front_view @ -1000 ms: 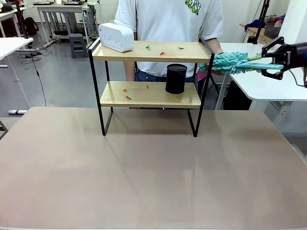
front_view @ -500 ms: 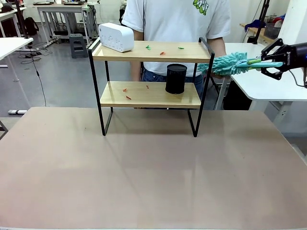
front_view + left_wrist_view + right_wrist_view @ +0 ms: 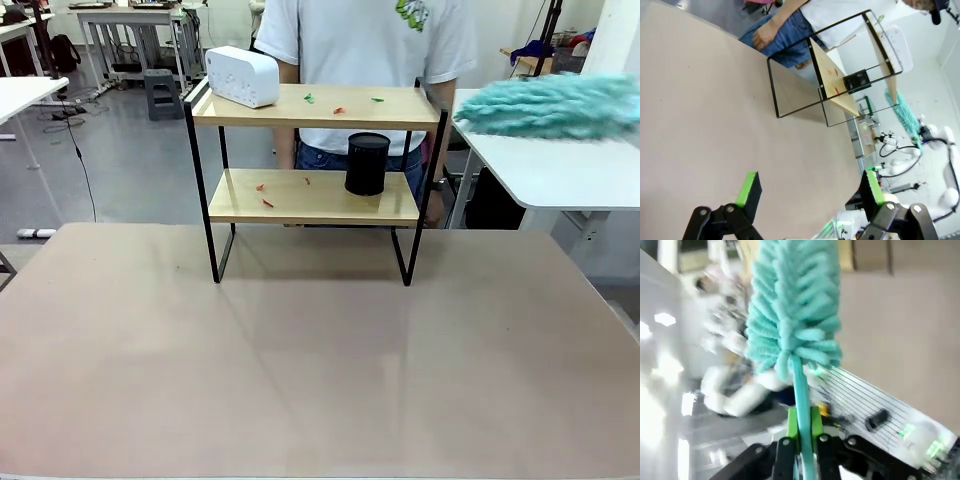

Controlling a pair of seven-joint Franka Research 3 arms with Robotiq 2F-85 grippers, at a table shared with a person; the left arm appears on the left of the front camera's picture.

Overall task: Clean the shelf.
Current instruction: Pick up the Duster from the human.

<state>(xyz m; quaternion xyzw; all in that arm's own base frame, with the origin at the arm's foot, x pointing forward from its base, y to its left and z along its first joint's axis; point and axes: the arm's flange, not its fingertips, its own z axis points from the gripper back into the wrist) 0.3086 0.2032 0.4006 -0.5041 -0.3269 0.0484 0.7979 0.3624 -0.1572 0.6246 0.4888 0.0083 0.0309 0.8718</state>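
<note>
The shelf (image 3: 300, 120) stands on the far half of the counter (image 3: 320, 350), near the middle, with a person (image 3: 365, 40) right behind it. Its top board carries a white box (image 3: 242, 76) at the left end and 3 small scraps (image 3: 339, 110), green and orange. The lower board holds a black cylinder (image 3: 367, 163) towards the right and 3 orange scraps to its left.

The right tool (image 3: 803, 426) is clamped on the thin handle (image 3: 801, 390) of a teal duster (image 3: 792, 305), the green pads (image 3: 791, 422) pressed to either side of it. In the front view the duster's head is a blur in the air to the right of the shelf's top board, apart from it.

The left tool (image 3: 809, 187) hangs over bare counter with its jaws wide apart and nothing between them, well short of the shelf.
</note>
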